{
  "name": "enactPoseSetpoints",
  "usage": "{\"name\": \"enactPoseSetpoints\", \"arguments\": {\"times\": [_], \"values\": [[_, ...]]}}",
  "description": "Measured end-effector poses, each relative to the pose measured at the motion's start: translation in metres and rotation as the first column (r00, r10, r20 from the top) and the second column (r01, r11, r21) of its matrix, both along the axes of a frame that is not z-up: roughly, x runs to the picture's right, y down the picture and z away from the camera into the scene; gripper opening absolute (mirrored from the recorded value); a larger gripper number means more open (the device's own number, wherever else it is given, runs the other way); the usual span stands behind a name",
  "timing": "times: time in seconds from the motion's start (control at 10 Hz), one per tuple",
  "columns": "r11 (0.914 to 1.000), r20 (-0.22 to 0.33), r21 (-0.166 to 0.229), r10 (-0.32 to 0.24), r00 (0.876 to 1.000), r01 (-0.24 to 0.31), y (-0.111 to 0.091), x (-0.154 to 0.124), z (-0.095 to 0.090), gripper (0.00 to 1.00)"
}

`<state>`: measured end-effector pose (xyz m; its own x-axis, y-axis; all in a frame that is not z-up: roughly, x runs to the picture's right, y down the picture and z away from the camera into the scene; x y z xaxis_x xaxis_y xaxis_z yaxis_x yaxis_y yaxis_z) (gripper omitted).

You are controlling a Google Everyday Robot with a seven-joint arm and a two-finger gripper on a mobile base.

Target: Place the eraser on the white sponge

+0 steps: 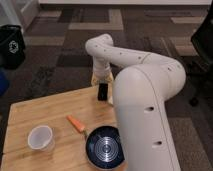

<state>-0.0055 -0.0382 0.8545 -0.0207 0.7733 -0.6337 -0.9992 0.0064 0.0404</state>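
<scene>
Black eraser [102,91] upright at frame centre, not held by the open gripper [101,80]; looks light, stiff, grippy.

Floor: patterned carpet [60,45] in dark and light grey blocks.
Furniture: wooden table [35,112]; dark chair [204,40] at right edge.
Left side: 1 black bin [11,46].
</scene>
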Motion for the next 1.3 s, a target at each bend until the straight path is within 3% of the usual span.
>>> {"name": "enactPoseSetpoints", "arguments": {"times": [0.3, 0.5, 0.9, 1.3], "values": [[0.9996, 0.079, 0.007, 0.026, 0.997, -0.026, -0.001, -0.008, 0.017, 0.65], [0.9994, 0.094, 0.000, 0.034, 0.995, -0.034, 0.005, -0.002, 0.026, 0.65], [1.0000, 0.110, 0.004, 0.001, 0.994, -0.001, 0.014, -0.004, 0.041, 0.65], [1.0000, 0.076, -0.002, -0.001, 0.997, 0.001, 0.020, 0.003, 0.060, 0.65]]}}
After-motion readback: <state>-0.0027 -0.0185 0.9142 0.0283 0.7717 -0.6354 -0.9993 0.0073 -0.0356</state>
